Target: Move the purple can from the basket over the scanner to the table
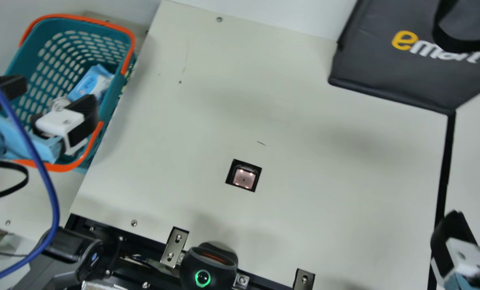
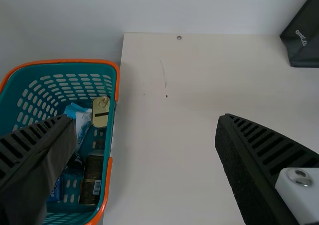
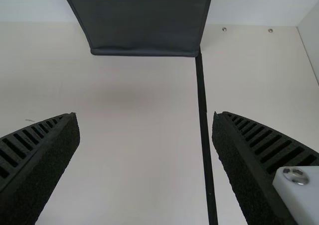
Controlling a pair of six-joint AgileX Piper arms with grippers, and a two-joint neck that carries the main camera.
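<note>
Ribbed left pincer [image 1: 52,96], wide | ribbed right pincer [image 1: 454,233], wide | slotted teal basket [image 1: 114,100] holding crinkled packet [image 1: 90,83]

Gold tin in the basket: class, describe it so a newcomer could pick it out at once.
Find the teal basket with orange handles, beside the cream table. Look inside, near the basket's table side, for a blue-and-white packet. The tin is right next to it, but gold, with rounded corners and a pull ring.

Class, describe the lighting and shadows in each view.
Main view: soft-edged shadows on the table, small lights glowing in the scanner; left wrist view: the basket is dim inside; right wrist view: faint shading near the bag.
</note>
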